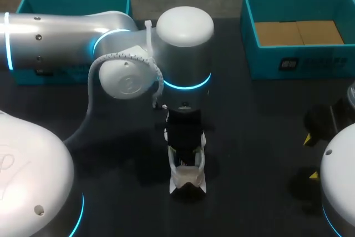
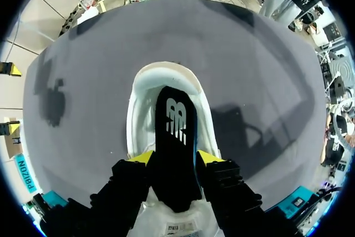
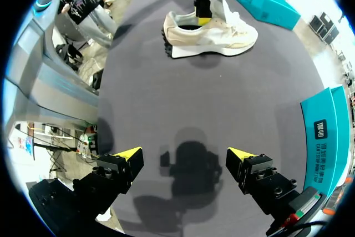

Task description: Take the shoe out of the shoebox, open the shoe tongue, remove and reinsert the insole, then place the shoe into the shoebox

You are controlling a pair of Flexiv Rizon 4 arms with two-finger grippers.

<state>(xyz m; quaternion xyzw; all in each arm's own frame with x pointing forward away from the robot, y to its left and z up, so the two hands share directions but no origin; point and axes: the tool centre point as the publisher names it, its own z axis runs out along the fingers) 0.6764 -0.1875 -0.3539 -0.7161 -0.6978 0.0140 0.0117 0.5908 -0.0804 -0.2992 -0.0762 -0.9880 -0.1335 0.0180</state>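
Note:
A cream and white shoe (image 1: 187,173) stands in the middle of the table, its heel toward the front edge. It also shows in the right wrist view as the shoe (image 3: 213,34). My left gripper (image 1: 183,137) hangs straight over its opening. In the left wrist view the black insole (image 2: 176,137) lies in the shoe (image 2: 138,115), logo end in the heel cup. Its other end lies between the fingers of my left gripper (image 2: 175,158), which is open, a yellow tip close on each side. My right gripper (image 3: 184,159) is open and empty over bare table at the right (image 1: 311,157).
A teal shoebox (image 1: 299,62) with a brown cardboard floor stands at the back right, close beside my right gripper (image 3: 327,137). A second teal box (image 1: 72,1) sits at the back left, partly behind my left arm. The tabletop (image 1: 260,137) is dark.

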